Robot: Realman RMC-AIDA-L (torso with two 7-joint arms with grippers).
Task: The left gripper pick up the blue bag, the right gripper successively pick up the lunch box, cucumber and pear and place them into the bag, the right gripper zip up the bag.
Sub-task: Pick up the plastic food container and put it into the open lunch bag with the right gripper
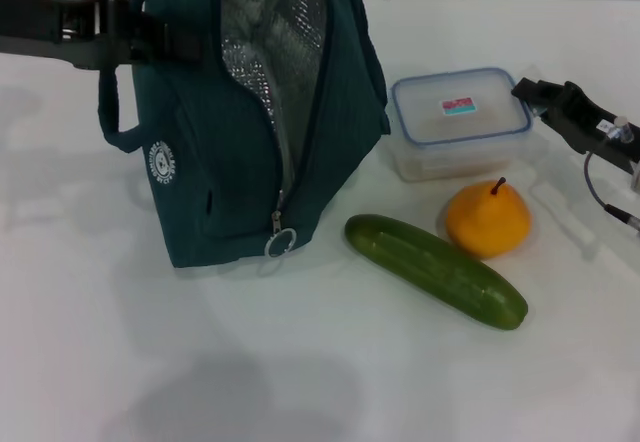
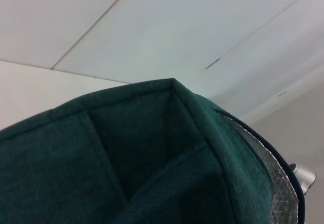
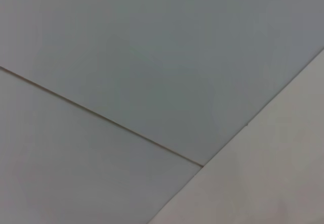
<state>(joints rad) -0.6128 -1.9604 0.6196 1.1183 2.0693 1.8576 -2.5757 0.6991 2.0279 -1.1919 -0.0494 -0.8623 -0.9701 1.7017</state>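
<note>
The blue bag (image 1: 230,162) stands upright at the left of the table, its mouth open and the silver lining showing. My left gripper (image 1: 165,37) reaches in from the left and is shut on the bag's upper side near a handle; the bag's fabric (image 2: 152,173) fills the left wrist view. The lunch box (image 1: 460,122) lies to the right of the bag. The pear (image 1: 488,220) sits in front of it, and the cucumber (image 1: 435,270) lies diagonally beside the pear. My right gripper (image 1: 532,92) is shut on the lunch box's right edge.
The ring zipper pull (image 1: 281,243) hangs at the bottom of the bag's open zip. The white table (image 1: 300,372) spreads out in front of the bag. A cable (image 1: 592,184) loops down from the right arm. The right wrist view shows wall panels and part of the table.
</note>
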